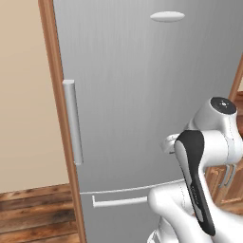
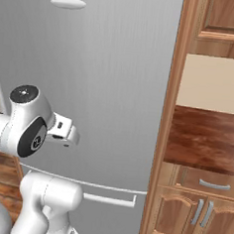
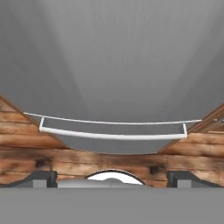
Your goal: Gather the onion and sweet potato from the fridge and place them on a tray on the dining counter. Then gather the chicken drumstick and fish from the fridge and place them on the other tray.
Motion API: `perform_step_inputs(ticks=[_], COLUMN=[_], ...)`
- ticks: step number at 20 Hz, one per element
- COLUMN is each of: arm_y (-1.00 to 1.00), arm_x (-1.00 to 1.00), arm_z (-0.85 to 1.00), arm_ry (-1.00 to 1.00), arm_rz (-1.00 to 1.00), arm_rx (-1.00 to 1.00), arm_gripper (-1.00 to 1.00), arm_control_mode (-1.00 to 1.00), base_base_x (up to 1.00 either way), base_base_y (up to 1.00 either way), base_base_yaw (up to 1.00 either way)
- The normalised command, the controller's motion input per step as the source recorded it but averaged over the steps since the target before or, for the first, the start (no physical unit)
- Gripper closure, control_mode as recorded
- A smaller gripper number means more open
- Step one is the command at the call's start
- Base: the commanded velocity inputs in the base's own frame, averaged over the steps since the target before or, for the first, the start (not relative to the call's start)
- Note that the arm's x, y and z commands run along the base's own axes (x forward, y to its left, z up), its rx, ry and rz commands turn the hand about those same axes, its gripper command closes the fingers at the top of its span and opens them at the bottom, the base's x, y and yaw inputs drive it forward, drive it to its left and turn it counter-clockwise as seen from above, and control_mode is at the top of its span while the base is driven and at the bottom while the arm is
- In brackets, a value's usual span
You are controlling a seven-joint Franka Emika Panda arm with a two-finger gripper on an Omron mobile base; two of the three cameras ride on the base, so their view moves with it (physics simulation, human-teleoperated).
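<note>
- The fridge (image 1: 142,95) stands shut right in front of the robot, its brushed-silver door covering whatever is inside, so nothing of its contents can be told.
- One vertical grey bar handle (image 1: 72,122) runs down the left edge of the upper door, just beside the wood-brown frame (image 1: 56,95).
- One horizontal handle (image 1: 118,201) sits on the lower drawer front, just under the seam between the two fronts; the hand view looks down on it (image 3: 111,136) with wooden floor (image 3: 26,131) on either side.
- One pale oval badge (image 1: 167,16) sits near the top of the door.
- The arm (image 1: 194,180) is folded close above the base, elbow up, with the hand held near the door and tilted down toward the lower front.
- The gripper (image 3: 111,178) is spread wide and empty, its two dark fingertips (image 3: 39,178) far apart at the bottom of the hand view.
- To the fridge's right, a reddish-brown counter top (image 2: 206,141) sits above wooden cabinets (image 2: 196,214) with curved grey pulls.
</note>
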Motion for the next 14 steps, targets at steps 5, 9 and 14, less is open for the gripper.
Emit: perform_step_inputs(ticks=[5,9,14], arm_y=[0.00,0.00,0.00], arm_x=[0.00,0.00,0.00], arm_z=[0.00,0.00,0.00], arm_ry=[0.00,0.00,0.00], arm_rz=[0.00,0.00,0.00], arm_rx=[0.00,0.00,0.00], arm_gripper=[-1.00,-1.00,-1.00], arm_control_mode=[1.00,1.00,1.00], base_base_x=[-0.38,-0.58,-0.29], base_base_y=[0.07,0.23,0.40], base_base_yaw=[0.00,0.00,0.00])
